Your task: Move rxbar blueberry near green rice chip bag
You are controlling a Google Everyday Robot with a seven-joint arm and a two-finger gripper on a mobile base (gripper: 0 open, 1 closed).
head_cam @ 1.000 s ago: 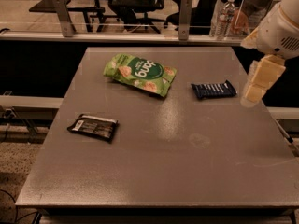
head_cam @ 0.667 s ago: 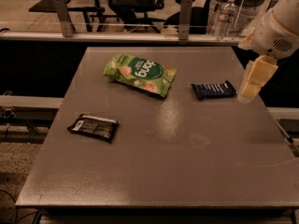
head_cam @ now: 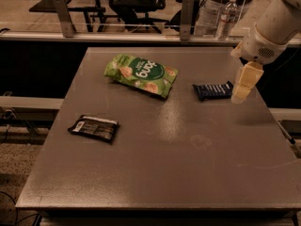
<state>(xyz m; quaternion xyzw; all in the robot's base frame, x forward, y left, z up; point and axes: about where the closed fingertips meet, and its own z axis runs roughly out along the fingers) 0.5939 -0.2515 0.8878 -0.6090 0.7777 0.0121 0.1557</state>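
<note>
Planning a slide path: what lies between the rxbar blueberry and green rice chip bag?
Only bare tabletop separates rxbar blueberry and green rice chip bag in the camera view; the gripper hangs beyond the bar's other end.

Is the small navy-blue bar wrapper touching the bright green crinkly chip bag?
Apart: camera view shows bare table between bar wrapper and chip bag; the hand hangs past the wrapper's other end.

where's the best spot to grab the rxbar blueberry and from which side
Pinch the rxbar blueberry across its narrow width at mid-length, coming straight down from above: it lies flat on the table, long axis running roughly left-right in the view. The gripper hangs by its right end.
</note>
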